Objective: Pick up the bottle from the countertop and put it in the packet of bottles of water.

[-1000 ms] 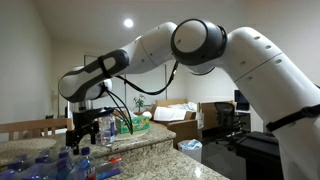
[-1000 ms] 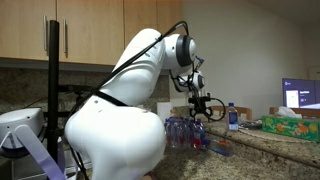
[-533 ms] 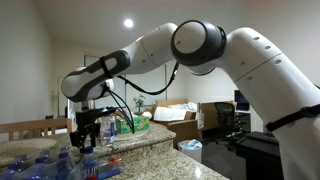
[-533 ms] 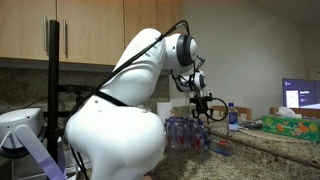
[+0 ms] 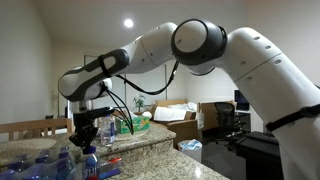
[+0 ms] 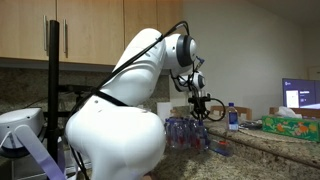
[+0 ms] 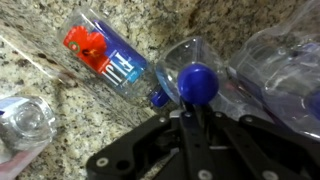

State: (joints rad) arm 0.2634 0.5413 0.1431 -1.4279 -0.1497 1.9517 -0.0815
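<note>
Holds a blue-capped bottle (image 7: 197, 82), seemingly by the neck, in the closed-down gripper (image 7: 196, 112) above the pack of bottles (image 6: 185, 132); second bottle (image 7: 108, 62) flat on the countertop (image 7: 60, 120).

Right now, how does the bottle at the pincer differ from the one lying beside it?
The upright bottle stands cap toward the camera; the lying bottle rests on its side. The lying bottle shows a red and blue label; the upright bottle shows none from here. Both are clear with blue caps.
</note>
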